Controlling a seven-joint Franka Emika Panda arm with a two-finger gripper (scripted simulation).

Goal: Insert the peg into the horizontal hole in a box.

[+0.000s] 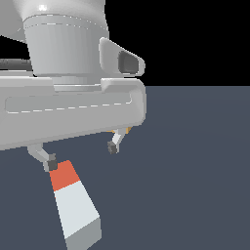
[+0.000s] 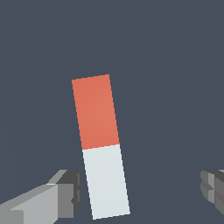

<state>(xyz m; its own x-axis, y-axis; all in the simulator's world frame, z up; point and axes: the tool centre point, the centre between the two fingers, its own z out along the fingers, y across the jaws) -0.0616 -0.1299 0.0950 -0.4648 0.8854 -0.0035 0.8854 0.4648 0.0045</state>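
The peg lies flat on the dark floor, a square bar with one red end and one white end. My gripper hangs above it, open, with one fingertip just over the red end and the other fingertip off to the exterior view's right. In the wrist view the peg sits between the two fingers, close to one finger and far from the other finger, touching neither. A small orange sliver, probably the box, peeks out under the hand. The hole is hidden.
The large grey-white hand and wrist fill the exterior view's upper left and block what is behind them. The dark blue-grey floor stretches out to the exterior view's right.
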